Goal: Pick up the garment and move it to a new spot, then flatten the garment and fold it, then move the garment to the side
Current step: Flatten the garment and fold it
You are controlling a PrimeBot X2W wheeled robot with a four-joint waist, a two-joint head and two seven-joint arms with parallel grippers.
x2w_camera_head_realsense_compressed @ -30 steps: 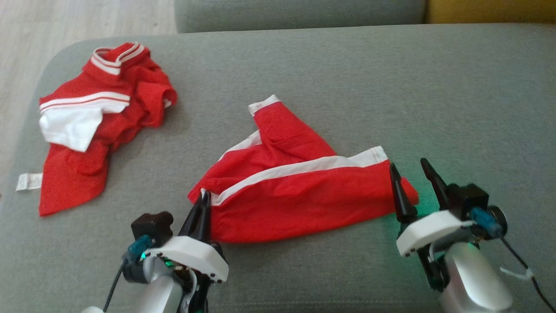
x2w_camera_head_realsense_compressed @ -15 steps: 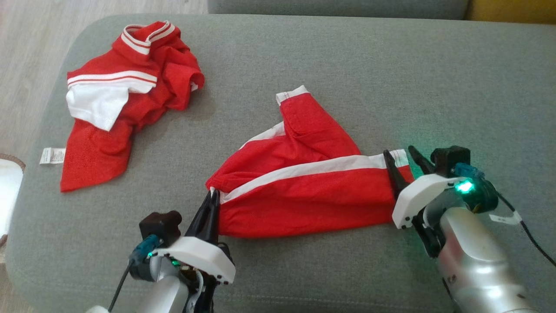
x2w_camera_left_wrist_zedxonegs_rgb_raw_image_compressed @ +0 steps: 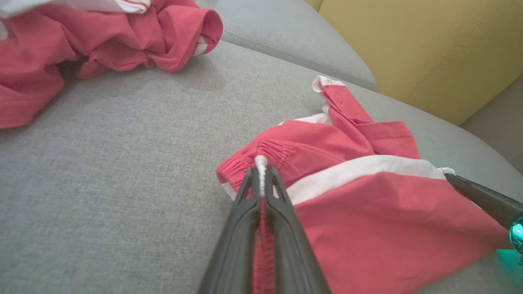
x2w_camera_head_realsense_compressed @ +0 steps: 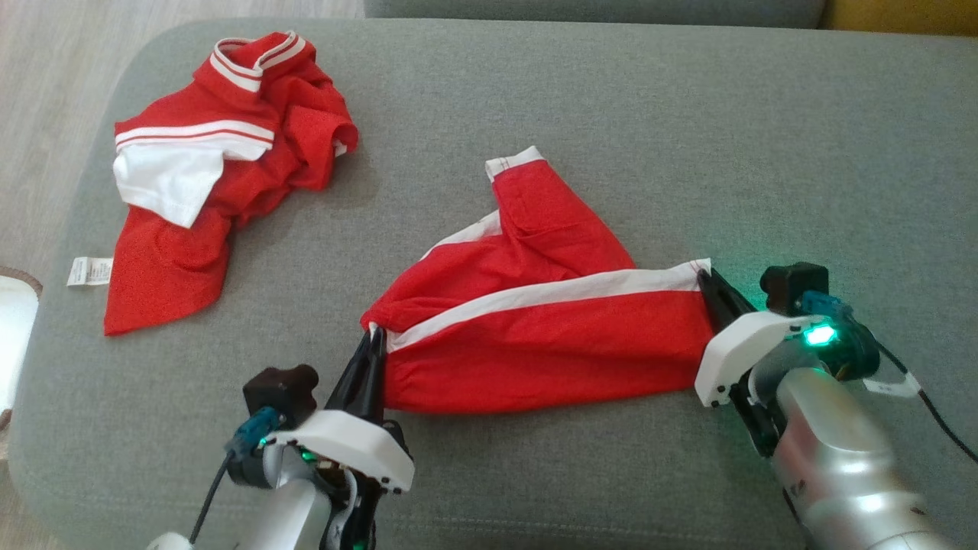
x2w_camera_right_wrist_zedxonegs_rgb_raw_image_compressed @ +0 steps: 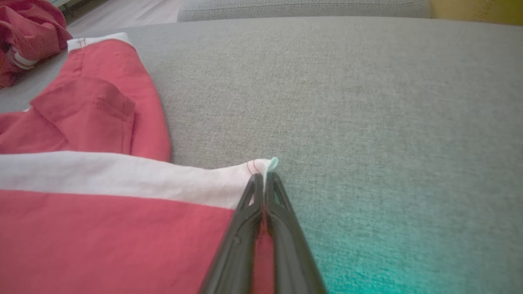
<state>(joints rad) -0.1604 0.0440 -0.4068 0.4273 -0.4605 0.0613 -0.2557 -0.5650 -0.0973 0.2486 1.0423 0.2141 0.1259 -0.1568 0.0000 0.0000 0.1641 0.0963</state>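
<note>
I have both claws clamped on the red shorts (x2w_camera_head_realsense_compressed: 535, 336), which lie across the middle of the grey cushion (x2w_camera_head_realsense_compressed: 611, 92), a little toward its front edge. My left gripper (x2w_camera_head_realsense_compressed: 372, 347) is pinched tight on the gathered waistband corner, at the end of the shorts nearer the cushion's left side. In the left wrist view a little white fabric pokes out past the closed fingertips (x2w_camera_left_wrist_zedxonegs_rgb_raw_image_compressed: 261, 173). My right gripper (x2w_camera_head_realsense_compressed: 707, 283) has its fingers pressed together on the white hem corner of one leg, at the end nearer the cushion's right side. In the right wrist view that corner peeks just beyond the tips. The fabric runs fairly taut between the two grips, with the white side stripe running along it. The other leg is folded up and points toward the cushion's back edge. A crumpled red shirt (x2w_camera_head_realsense_compressed: 221, 176) with white trim sits at the cushion's back left corner, well apart from the shorts, and its label (x2w_camera_head_realsense_compressed: 88, 271) lies flat near the cushion's left edge. A green light (x2w_camera_head_realsense_compressed: 817, 334) glows on my right wrist and tints the cushion beneath it.
</note>
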